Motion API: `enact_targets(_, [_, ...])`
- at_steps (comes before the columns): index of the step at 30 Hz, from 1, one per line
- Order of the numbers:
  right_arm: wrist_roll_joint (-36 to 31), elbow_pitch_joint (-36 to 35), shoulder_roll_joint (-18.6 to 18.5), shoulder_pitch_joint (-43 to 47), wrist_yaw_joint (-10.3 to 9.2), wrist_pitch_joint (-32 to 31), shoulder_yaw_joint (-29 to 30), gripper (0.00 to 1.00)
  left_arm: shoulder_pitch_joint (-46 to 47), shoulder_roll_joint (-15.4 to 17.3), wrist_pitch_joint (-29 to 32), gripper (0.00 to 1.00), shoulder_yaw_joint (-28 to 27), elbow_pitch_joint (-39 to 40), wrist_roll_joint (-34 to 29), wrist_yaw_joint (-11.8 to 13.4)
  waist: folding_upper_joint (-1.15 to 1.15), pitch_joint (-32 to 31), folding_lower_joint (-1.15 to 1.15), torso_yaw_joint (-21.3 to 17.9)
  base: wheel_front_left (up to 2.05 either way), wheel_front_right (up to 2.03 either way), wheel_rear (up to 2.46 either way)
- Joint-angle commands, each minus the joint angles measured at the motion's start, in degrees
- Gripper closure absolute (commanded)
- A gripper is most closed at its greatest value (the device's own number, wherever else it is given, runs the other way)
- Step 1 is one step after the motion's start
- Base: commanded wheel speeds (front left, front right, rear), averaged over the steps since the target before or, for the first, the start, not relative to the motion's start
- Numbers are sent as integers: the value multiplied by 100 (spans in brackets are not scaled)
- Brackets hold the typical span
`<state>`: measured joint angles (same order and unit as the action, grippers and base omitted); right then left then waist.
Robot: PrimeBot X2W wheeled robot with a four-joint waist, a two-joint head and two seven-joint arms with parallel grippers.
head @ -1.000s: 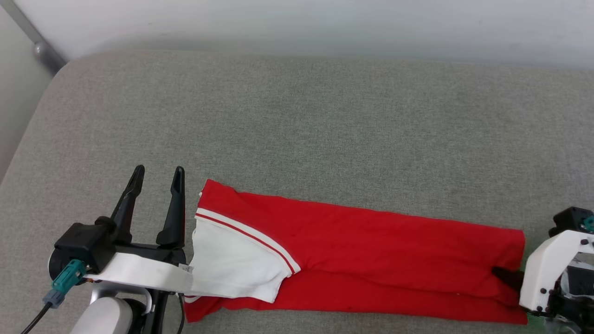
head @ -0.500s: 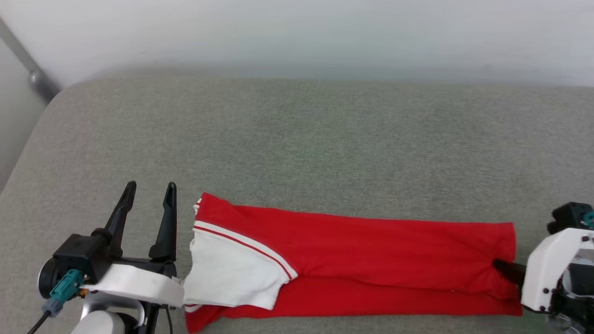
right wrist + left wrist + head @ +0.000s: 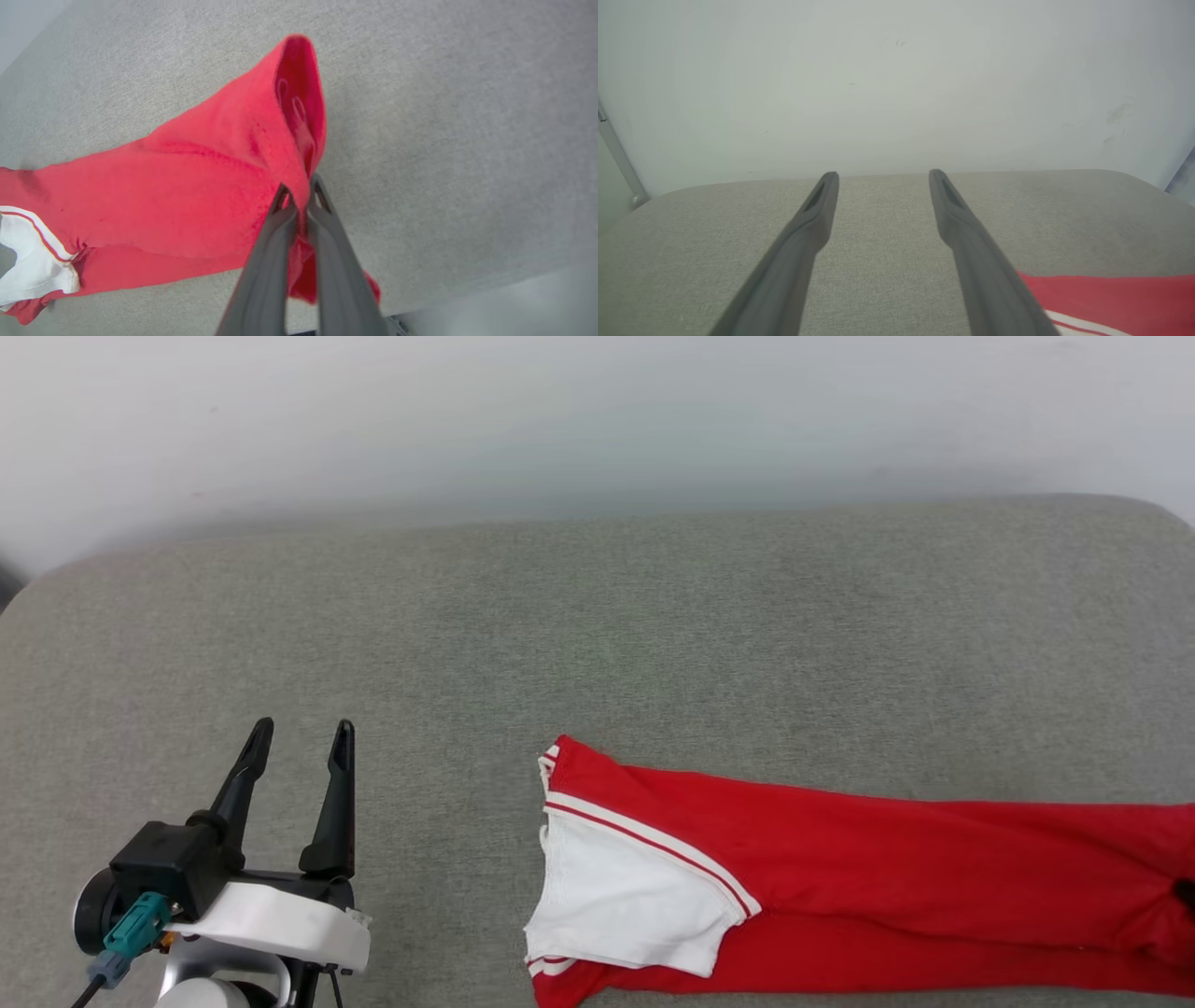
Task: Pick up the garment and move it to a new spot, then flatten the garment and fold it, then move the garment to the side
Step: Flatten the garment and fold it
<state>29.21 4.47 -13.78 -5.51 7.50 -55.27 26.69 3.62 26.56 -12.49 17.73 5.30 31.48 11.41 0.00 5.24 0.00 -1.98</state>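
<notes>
we are pinching the garment point(image 3: 196, 186) by its red end in our right gripper point(image 3: 301, 193), our left gripper point(image 3: 303, 725) hovering spread wide.

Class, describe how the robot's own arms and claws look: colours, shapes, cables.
The left claw has two long black tapering fingers on a black block, backed by a curved white cover. A teal connector with a dark cable plugs into its side, above a rounded pale forearm. The right claw has matching long dark grey fingers.
</notes>
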Motion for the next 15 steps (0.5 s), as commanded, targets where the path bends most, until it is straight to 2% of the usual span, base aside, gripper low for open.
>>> enact_targets(1, [-54,-107,118,36,-2,-147,179,100,-76,36,12,0,-21,25,-31,36,0,-3,0,-71,0,0,0])
enact_targets(6, [180,-365,638,-162,-2,-748,550,100,-76,68,7,0,-46,40,-38,76,0,6,0,-142,0,0,0])
enact_targets(10, [812,-408,987,-334,-2,-1195,546,100,-87,52,-15,0,-83,32,-9,124,0,8,0,-102,0,0,0])
enact_targets(15, [1882,-62,1110,-469,-2,-1357,162,100,-91,24,-20,0,-84,30,36,157,0,25,0,85,0,0,0])
